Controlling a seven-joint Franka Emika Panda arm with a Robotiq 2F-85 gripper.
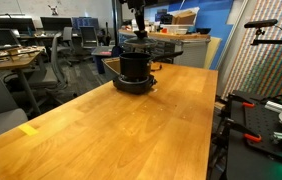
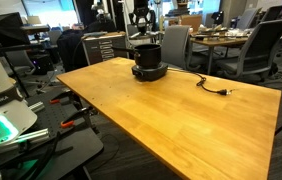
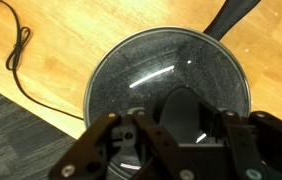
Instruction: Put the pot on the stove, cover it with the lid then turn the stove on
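Wood-grain table; round speckled glass lid held above black cylindrical pot.

lid held above pot, pot on stove

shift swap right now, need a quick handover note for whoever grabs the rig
Gripper: partly closed, jaws either side of the lid's knob, holding it.
Pot sits on the stove; the lid is held above it, handle sticking out.
Done: pot placed, lid gripped.
Left: put the lid on, lift clear, then turn the stove on. Its control isn't visible in these views.
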